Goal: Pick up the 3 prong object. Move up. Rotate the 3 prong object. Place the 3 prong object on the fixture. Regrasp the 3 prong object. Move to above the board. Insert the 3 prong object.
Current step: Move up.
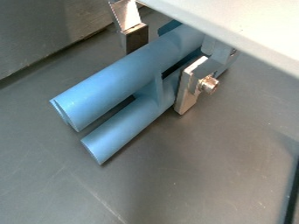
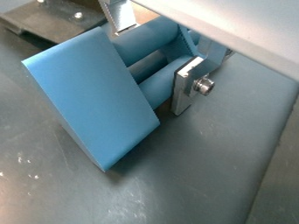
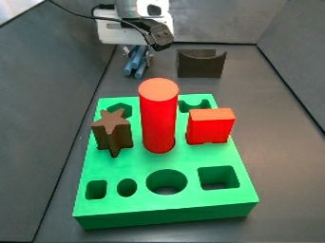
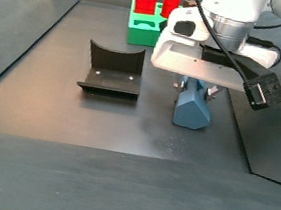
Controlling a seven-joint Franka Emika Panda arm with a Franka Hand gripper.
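My gripper sits low over the blue three-prong piece, which lies on the floor beside the fixture, well away from the green board. In both wrist views my fingers straddle its prongs, apparently clamped on them. I judge this the pickup: I should grip squarely, then lift straight up so the piece does not twist between the pads.
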